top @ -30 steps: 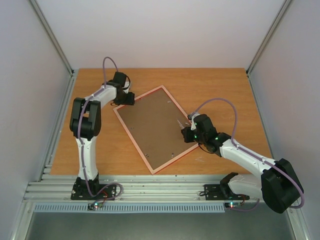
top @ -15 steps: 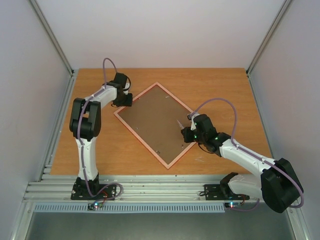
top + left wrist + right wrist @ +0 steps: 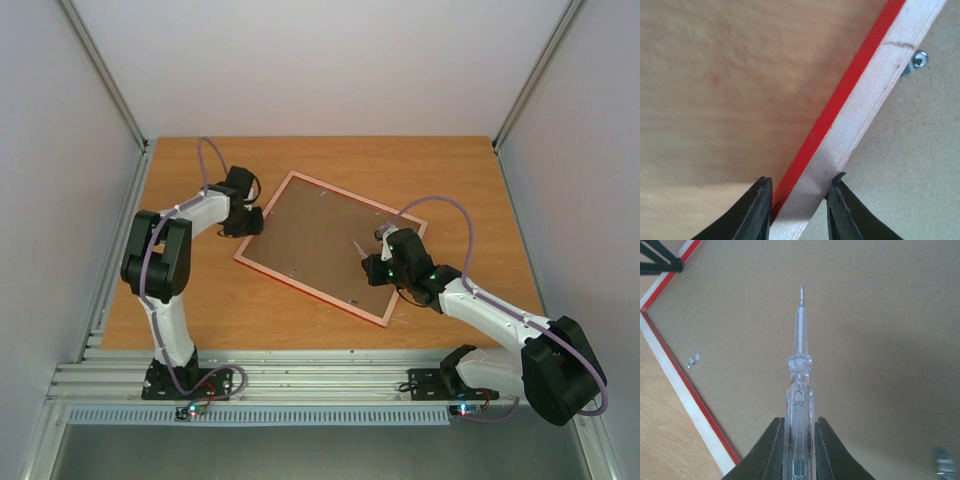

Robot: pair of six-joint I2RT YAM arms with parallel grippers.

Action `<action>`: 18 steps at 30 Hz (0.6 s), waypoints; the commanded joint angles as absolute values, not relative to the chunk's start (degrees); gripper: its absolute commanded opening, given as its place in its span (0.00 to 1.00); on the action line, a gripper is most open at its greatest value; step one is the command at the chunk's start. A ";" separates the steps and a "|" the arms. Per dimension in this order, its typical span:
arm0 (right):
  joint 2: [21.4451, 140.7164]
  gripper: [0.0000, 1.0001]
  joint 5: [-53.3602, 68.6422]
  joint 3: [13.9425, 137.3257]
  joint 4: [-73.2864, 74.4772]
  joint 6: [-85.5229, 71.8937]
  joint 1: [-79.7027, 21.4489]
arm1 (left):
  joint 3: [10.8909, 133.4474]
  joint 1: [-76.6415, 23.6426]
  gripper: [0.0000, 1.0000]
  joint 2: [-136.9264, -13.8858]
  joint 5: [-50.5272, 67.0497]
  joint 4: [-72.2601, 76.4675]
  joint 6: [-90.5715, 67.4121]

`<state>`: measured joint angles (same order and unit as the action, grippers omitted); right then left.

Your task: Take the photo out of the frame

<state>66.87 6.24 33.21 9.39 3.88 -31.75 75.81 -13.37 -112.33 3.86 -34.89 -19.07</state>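
Frame (image 3: 330, 245) lies face down mid counter (image 3: 450, 180), brown back up, skewed. Left hand (image 3: 800, 187) pinches its left rail, one finger each side. Right hand (image 3: 799, 421) is clamped on a clear screwdriver (image 3: 800, 365), tip over the back, contact unclear. Photo not visible.

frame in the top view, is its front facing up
No, the frame lies face down with its brown backing board on top.
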 commanded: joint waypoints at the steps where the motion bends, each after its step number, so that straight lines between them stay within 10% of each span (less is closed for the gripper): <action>1: 66.71 0.01 7.22 33.22 8.35 3.96 -31.45 | 69.12 -15.63 0.29 -109.77 4.22 -36.78 -25.01; 18: 69.42 0.01 12.24 34.37 7.74 5.77 -31.48 | 49.34 -23.16 0.32 -94.91 11.47 -27.77 -38.46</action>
<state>67.53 9.67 33.23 9.19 4.60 -31.70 53.32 -21.17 -96.38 7.57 -27.66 -34.39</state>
